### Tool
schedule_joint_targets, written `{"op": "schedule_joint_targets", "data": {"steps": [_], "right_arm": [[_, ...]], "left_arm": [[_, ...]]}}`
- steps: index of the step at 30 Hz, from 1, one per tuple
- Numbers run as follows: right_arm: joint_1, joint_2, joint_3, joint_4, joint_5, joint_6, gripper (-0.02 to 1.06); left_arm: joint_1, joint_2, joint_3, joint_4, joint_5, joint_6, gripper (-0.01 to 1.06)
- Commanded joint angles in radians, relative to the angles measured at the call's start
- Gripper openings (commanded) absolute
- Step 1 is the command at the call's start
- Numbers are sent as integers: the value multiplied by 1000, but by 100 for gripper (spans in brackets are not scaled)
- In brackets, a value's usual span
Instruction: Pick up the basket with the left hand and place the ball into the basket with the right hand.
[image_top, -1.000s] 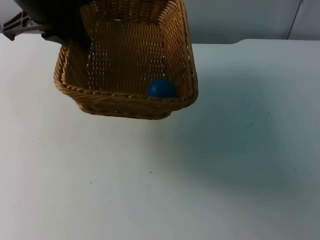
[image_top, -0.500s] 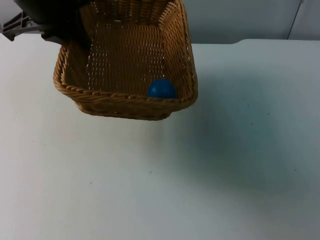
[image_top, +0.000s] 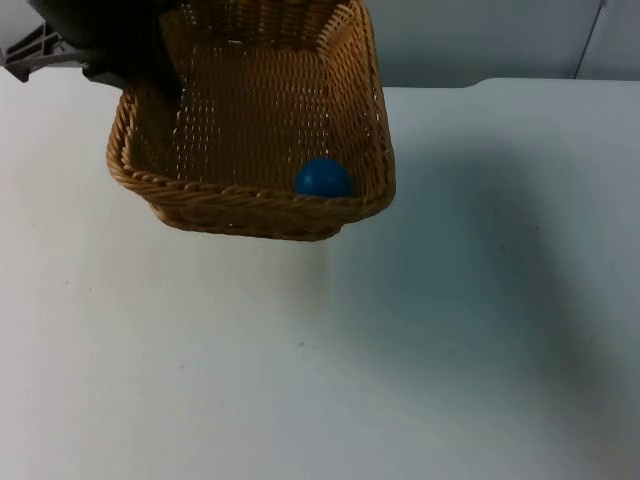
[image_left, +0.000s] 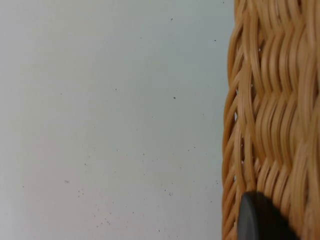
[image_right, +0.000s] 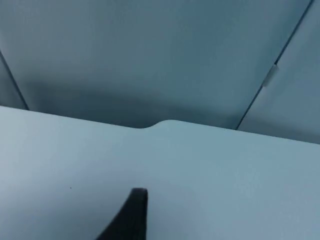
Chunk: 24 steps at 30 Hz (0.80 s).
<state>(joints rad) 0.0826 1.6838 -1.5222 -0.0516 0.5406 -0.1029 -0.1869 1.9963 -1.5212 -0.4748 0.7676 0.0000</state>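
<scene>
Left gripper (image_top: 140, 75) up at the far left of the top view, clamped on the left wall of the basket (image_top: 250, 215) and holding it above the table (image_top: 420, 350). Basket tilted, near rim lowest, open side facing up and forward. Ball (image_top: 322, 177) blue, lying inside the basket against the near wall, toward its right corner. Soft shadow spread across the table to the right of the basket. Grey wall (image_top: 470, 40) behind the table's far edge.

Left wrist view: one black fingertip (image_left: 260, 220) pressed against the woven outer side of the basket (image_left: 272, 115), wicker strands running close beside it. White table (image_left: 110, 120) beyond, speckled with small dark dots.

Right wrist view: right gripper moving apart from the basket, looking toward the far edge of the table (image_right: 200, 175) and the wall (image_right: 150, 55). One dark fingertip (image_right: 131, 212) over bare table, touching nothing. Cannot tell whether these fingers stand apart or together. Vertical seam in the wall, with a small pale fitting (image_right: 270, 75) on it.
</scene>
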Motion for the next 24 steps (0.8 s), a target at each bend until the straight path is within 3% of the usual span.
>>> {"op": "schedule_joint_targets", "data": {"steps": [1,9,24], "right_arm": [[-1,-20,-7,7,32,-8,105],[-1,-127,11,8,117,2,105],[-1,-554,483,5,83,78,105]], "left_arm": [[-3,-7,-1,-23,-5,-7,0],[-3,-7,-1,-23,2,-7,0],[-3,-1,-1,-23,5,0,0]]}}
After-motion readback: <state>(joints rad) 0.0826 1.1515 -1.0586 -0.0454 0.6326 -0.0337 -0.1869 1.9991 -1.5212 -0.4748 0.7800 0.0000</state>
